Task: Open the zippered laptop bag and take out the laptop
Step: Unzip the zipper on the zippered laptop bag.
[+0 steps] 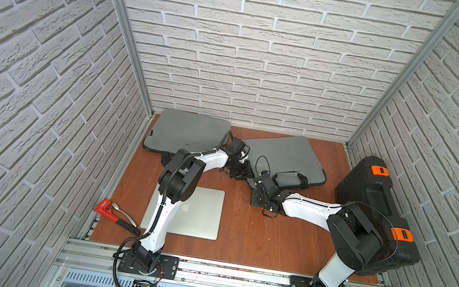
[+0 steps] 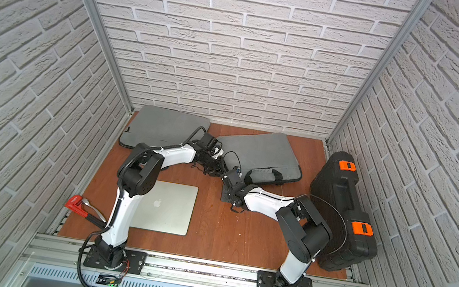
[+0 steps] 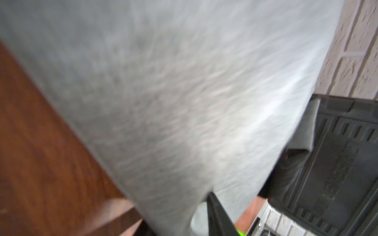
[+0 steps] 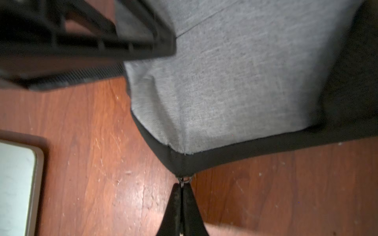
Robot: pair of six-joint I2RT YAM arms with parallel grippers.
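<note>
Right, I have the right gripper [image 4: 181, 187] pinched flat on the zipper pull [image 4: 185, 179], nothing else between its fingers. The pull sits at the corner of the grey laptop bag [image 1: 282, 155] that points toward the middle of the worktop [image 1: 239, 232]. The bag lies skewed along the back edge, right of centre, with its handle side facing the front. The cloth puckers toward the pull, so I judge the line is under tension and the zipper has most of its run left. The left gripper [image 1: 241, 170] is at the same end of the bag, just beside the right one. I read that as a brace, so the soft bag does not simply slide after the slider. Its wrist view is smeared grey fabric with one finger [image 3: 216, 214] showing, so I cannot tell whether it has cloth, though it stands partly open. No laptop shows in this bag; its inside is hidden. A silver laptop [image 1: 199, 213] already lies flat near the front left, partly under the left arm, and a second grey bag [image 1: 190, 132] fills the back left corner. The black tool case [image 1: 373, 203] along the right edge leaves the bag little room on that side.
</note>
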